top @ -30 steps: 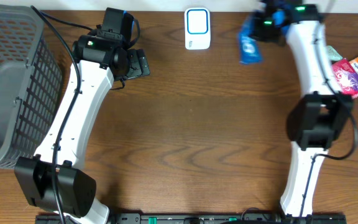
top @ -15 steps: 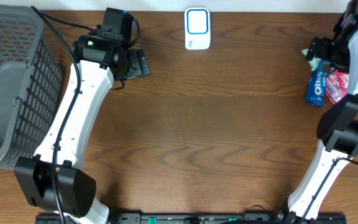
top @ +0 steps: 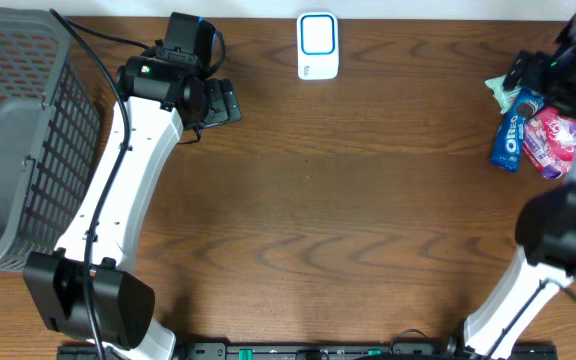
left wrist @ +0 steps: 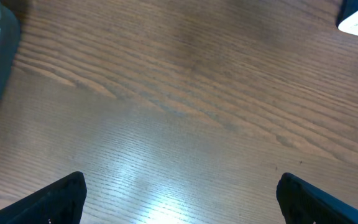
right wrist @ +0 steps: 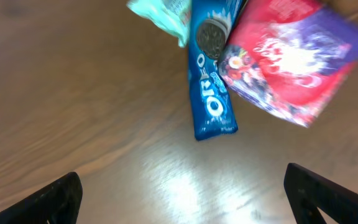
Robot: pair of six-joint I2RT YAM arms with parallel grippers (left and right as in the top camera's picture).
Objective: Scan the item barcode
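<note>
Your right end effector [right wrist: 185, 196], wide open and empty, is nearer: blue plastic Oreo pack [right wrist: 211, 102] straight ahead, long axis pointing away.

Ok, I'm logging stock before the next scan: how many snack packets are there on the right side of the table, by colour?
Blue Oreo packet: 1
Mint-green packet: 1
Pink-and-purple packet: 1
Orange packet: 1
Total: 4
</note>
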